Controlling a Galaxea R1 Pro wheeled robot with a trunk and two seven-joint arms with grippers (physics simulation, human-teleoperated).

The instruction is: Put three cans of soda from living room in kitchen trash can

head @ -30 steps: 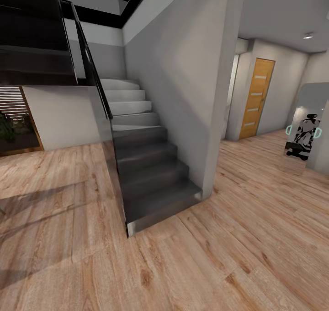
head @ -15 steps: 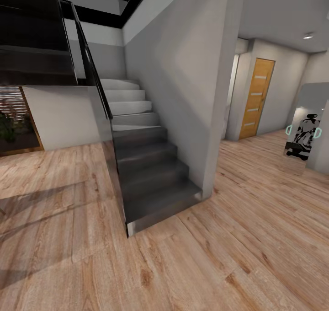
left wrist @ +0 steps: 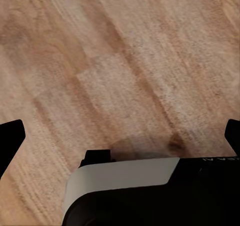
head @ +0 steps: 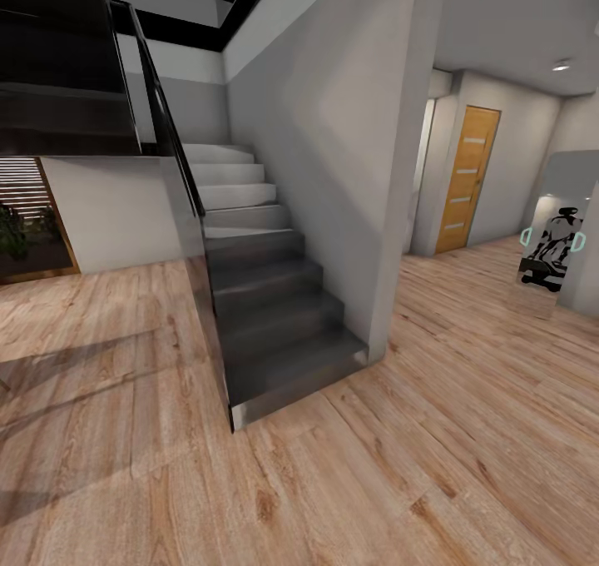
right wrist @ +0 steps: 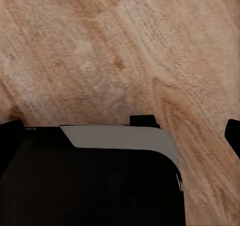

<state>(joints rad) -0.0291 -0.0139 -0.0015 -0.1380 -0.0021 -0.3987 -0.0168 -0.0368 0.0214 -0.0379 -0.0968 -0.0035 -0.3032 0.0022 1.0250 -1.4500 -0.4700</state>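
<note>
Ahead, I face a dark grey staircase [head: 274, 300] on pale wooden plank floor [head: 433, 466], an orange wooden door [head: 466, 179] beyond. Both my left claw [left wrist: 120, 136] and right claw [right wrist: 120, 131] hang spread wide over bare planks, holding nothing.

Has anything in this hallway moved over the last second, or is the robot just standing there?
Nothing visibly changed. The staircase, the orange door and the mirror with the robot's reflection sit at the same spots in the head view, so the camera has held steady too. Both wrist views look down at the wooden floor, with nothing between the fingers of either claw.
</note>
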